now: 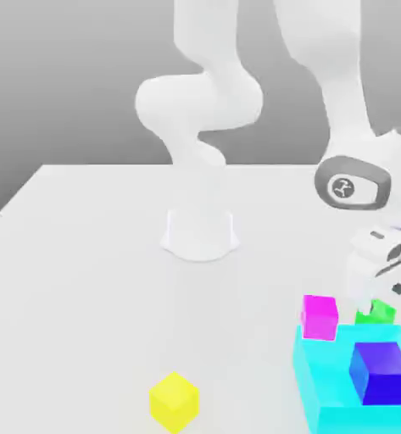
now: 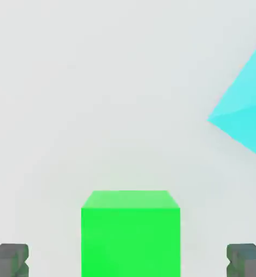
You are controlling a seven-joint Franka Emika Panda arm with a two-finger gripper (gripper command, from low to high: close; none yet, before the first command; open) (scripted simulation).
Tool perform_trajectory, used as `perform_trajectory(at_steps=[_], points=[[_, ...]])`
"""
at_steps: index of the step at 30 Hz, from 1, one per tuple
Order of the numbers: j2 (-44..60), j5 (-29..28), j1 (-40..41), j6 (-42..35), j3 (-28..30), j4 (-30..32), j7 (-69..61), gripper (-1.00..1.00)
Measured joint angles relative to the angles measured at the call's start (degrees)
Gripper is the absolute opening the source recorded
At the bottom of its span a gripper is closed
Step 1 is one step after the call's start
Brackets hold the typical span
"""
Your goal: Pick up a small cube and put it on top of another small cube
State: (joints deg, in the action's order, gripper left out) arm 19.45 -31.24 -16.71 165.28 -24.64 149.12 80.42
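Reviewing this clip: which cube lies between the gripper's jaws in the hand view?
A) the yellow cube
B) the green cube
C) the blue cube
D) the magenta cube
B: in the hand view the green cube sits centred between the two dark fingertips, which stand wide apart and clear of its sides; the exterior view shows the gripper right above that green cube.

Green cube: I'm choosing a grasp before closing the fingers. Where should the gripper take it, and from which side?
Take the green cube from straight above, by its two opposite vertical faces. In the hand view it sits square and centred between the open fingertips, so closing there likely grips flat, parallel sides.
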Motion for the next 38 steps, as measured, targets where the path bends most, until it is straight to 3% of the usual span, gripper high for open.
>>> perform_trajectory(at_steps=[2,3,10,19,25,30,34,35,38], points=[[2.7,-3.6,-3.4,1.8,4.2,-0.8,2.8,0.0],[3.5,-4.7,-4.5,2.3,5.5,-1.1,3.6,-1.0],[3.4,-4.7,-4.4,2.4,5.4,-1.1,3.7,-1.0],[-7.9,12.3,6.0,-4.7,-8.5,2.6,-9.3,-1.0],[-10.4,17.8,11.2,-17.9,-4.8,-8.3,-9.4,-1.0],[-12.8,25.9,16.4,-29.5,-1.8,-18.9,-11.4,-1.0],[-7.4,23.5,16.4,-25.0,0.0,-19.6,-9.0,-1.0],[-6.3,22.8,16.1,-23.8,0.3,-19.4,-8.5,1.0],[-6.3,22.8,16.1,-23.8,0.3,-19.4,-8.5,1.0]])
